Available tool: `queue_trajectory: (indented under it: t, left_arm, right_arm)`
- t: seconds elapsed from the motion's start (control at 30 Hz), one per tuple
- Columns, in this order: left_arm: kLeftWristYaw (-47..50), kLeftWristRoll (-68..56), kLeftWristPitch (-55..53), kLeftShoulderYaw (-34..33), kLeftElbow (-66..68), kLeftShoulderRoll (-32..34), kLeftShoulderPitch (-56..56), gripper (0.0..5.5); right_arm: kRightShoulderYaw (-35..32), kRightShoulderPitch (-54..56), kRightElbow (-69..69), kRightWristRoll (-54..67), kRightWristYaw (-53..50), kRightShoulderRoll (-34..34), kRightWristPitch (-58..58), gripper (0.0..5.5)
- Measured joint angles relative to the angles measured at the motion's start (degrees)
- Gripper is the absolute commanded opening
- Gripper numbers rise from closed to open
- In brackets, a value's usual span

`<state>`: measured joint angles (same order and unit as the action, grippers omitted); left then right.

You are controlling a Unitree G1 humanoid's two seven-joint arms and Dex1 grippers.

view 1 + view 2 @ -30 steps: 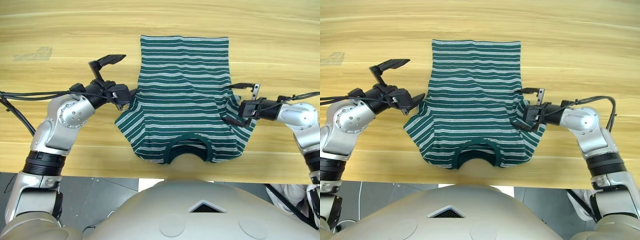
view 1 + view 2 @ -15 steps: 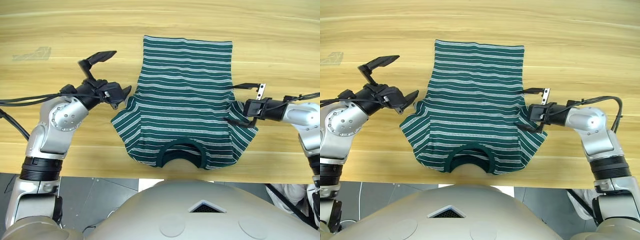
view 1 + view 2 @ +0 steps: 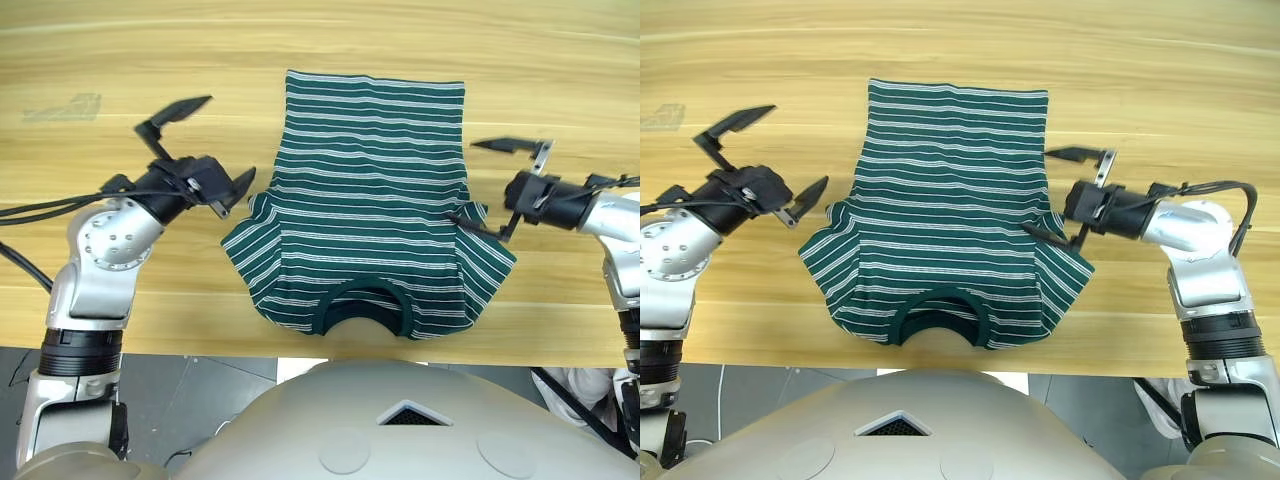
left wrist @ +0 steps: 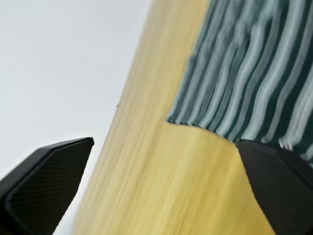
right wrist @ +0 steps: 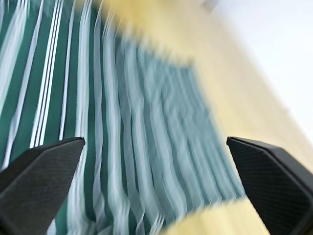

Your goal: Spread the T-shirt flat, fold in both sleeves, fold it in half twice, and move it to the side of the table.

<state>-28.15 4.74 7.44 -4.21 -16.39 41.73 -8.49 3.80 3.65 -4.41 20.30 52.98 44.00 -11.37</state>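
The dark green T-shirt (image 3: pixel 368 190) with white stripes lies flat on the wooden table (image 3: pixel 150 50). Its collar (image 3: pixel 367 300) is at the near edge and its hem at the far end. My left gripper (image 3: pixel 215 142) hovers open just left of the left sleeve (image 3: pixel 245 235), holding nothing. My right gripper (image 3: pixel 470 180) is open beside the right sleeve (image 3: pixel 485 250), with its lower finger over the sleeve's edge. In the left wrist view the open gripper (image 4: pixel 165 143) frames a corner of the shirt (image 4: pixel 244 83). In the right wrist view the open gripper (image 5: pixel 155 142) looks over striped cloth (image 5: pixel 122 122).
The table's near edge (image 3: pixel 200 340) runs just under the collar. A faint grey mark (image 3: pixel 65 106) lies on the wood at the far left. Bare wood stretches beyond the hem and to both sides of the shirt.
Both grippers have drawn outward and up from the sleeves, staying open. The shirt slid slightly toward the near edge in the first half second and has lain still since.
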Motion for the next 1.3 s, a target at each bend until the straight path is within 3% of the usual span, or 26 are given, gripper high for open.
queue_trajectory:
  t: [0.1,0.27,0.43,0.57,0.77,1.3]
  left_arm:
    - [1.04,-13.04,-10.54,-6.07,-15.60,-6.21,-11.17,5.40]
    - [7.43,-29.73,-26.52,-9.67,-26.02,-16.12,-23.01,5.40]
    - [16.39,-44.82,-37.13,-11.28,-25.81,-27.20,-29.35,5.40]
    - [22.25,-52.45,-39.00,-13.25,-22.96,-34.85,-32.51,5.40]
    - [25.40,-53.39,-40.19,-12.51,-19.52,-37.76,-32.11,5.40]
    - [22.46,-49.81,-39.15,-9.75,-14.30,-35.12,-28.72,2.62]
  right_arm:
    - [-10.20,0.14,-7.77,15.37,-3.92,-2.17,7.26,5.38]
    - [-15.97,1.52,-11.29,19.99,-13.61,-6.61,12.77,5.38]
    - [-18.58,5.27,-10.99,17.72,-21.76,-9.86,14.14,5.38]
    - [-19.93,5.92,-9.96,16.61,-23.09,-10.76,14.57,5.38]
    - [-19.91,7.21,-9.95,15.33,-23.11,-11.46,15.08,5.38]
    - [-19.10,7.88,-9.53,12.08,-21.43,-13.07,15.20,5.40]
